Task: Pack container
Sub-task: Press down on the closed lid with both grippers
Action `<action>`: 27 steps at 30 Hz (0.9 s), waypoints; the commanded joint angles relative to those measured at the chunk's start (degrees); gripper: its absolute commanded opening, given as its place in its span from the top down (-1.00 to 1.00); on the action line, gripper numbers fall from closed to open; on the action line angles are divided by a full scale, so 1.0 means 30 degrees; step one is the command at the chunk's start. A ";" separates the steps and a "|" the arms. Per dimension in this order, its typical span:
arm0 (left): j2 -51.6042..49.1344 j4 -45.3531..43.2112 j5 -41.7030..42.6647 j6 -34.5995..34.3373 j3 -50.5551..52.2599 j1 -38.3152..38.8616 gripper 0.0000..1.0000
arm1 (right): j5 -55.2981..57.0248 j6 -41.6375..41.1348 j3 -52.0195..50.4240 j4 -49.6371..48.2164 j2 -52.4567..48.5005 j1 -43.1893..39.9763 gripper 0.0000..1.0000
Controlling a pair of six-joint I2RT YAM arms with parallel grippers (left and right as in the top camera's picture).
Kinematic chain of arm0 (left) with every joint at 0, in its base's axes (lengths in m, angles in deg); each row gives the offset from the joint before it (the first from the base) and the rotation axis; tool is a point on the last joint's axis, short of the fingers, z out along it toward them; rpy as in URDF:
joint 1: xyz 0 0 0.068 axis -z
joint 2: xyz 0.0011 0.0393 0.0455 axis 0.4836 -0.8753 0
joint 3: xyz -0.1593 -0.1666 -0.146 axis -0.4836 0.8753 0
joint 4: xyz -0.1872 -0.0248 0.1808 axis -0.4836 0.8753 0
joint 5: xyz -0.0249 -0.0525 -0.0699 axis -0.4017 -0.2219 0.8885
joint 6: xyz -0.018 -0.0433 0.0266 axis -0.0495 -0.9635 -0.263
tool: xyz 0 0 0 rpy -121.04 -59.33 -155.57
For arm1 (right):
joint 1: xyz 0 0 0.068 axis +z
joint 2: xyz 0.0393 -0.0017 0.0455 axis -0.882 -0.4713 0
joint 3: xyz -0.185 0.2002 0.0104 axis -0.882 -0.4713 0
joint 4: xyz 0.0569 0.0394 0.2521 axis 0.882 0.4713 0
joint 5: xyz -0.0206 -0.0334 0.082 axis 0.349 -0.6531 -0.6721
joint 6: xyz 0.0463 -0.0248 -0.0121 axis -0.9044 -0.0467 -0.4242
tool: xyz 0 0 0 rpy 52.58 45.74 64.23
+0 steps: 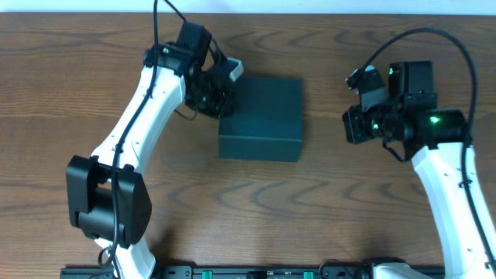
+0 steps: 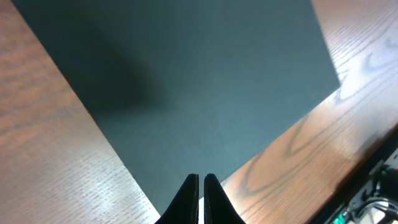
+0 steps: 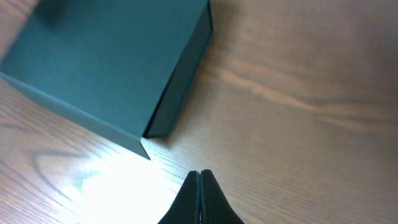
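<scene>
**Both fingers shut and empty, container lying closed on the counter**

Overhead: The dark teal container (image 1: 262,118) sat on the wooden counter (image 1: 256,209), a little toward 12 o'clock from the middle of the frame, with its top a flat, unbroken face. The left fingers (image 1: 221,101) were at the container's 10 o'clock corner, just beside or over its edge; whether they touched it could not be told. The right fingers (image 1: 353,125) were at the container's 3 o'clock, well apart from it, with bare wood between them.

Left wrist: The left fingers (image 2: 193,190) rose from 6 o'clock, pressed together with only a thin slit between them and nothing in it. The container (image 2: 205,81) filled the frame from 12 o'clock down to the fingertips, one of its corners lying right at them. The counter (image 2: 56,162) showed at 8 o'clock and at 4 o'clock.

Right wrist: The right fingers (image 3: 199,186) stood at 6 o'clock, fully closed on nothing, above bare counter (image 3: 298,93). The container (image 3: 106,68) lay at 10 o'clock, its nearest corner pointing toward the fingertips but apart from them.
</scene>
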 commanded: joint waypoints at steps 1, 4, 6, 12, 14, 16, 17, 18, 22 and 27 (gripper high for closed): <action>0.0481 -0.0561 -0.0168 -0.0015 0.1435 0.0692 0.88 | 0.0000 -0.0197 -0.1107 -0.0109 0.0080 0.0393 0.96; 0.0481 -0.1690 -0.0350 -0.0022 0.2470 0.1537 0.88 | -0.0255 -0.0197 -0.1574 -0.0219 0.0080 0.0408 0.96; 0.0444 -0.2237 -0.0678 -0.0073 0.2710 0.1894 0.88 | -0.0386 -0.0189 -0.1690 -0.0226 0.0080 0.0408 0.97; 0.0379 -0.3963 -0.2076 -0.0831 0.2747 0.2084 0.88 | -0.0539 -0.0189 -0.1785 0.0219 0.0080 0.0466 0.97; 0.0189 -0.3942 -0.2106 -0.0831 0.2754 0.2084 0.88 | -0.0546 -0.0189 -0.1785 0.0430 0.0080 0.0627 0.97; -0.0080 -0.3978 -0.2084 -0.0831 0.2798 0.2113 0.88 | -0.0539 -0.0182 -0.1785 0.0495 0.0080 0.0845 0.97; -0.0262 -0.4065 -0.2011 -0.0831 0.2841 0.2135 0.88 | -0.0525 -0.0182 -0.1785 0.0495 0.0073 0.1035 0.96; -0.0481 -0.4189 -0.1836 -0.0838 0.2892 0.2142 0.88 | -0.0503 -0.0175 -0.1785 0.0488 0.0073 0.1246 0.97; -0.1421 -0.4386 -0.0729 -0.0823 0.3024 0.2142 0.88 | 0.0568 -0.0197 -0.1785 0.0539 0.0073 0.1982 0.97; -0.2419 -0.4379 -0.0080 -0.0831 0.3024 0.2135 0.88 | 0.1785 -0.0809 -0.1785 0.0576 0.0073 0.3118 0.97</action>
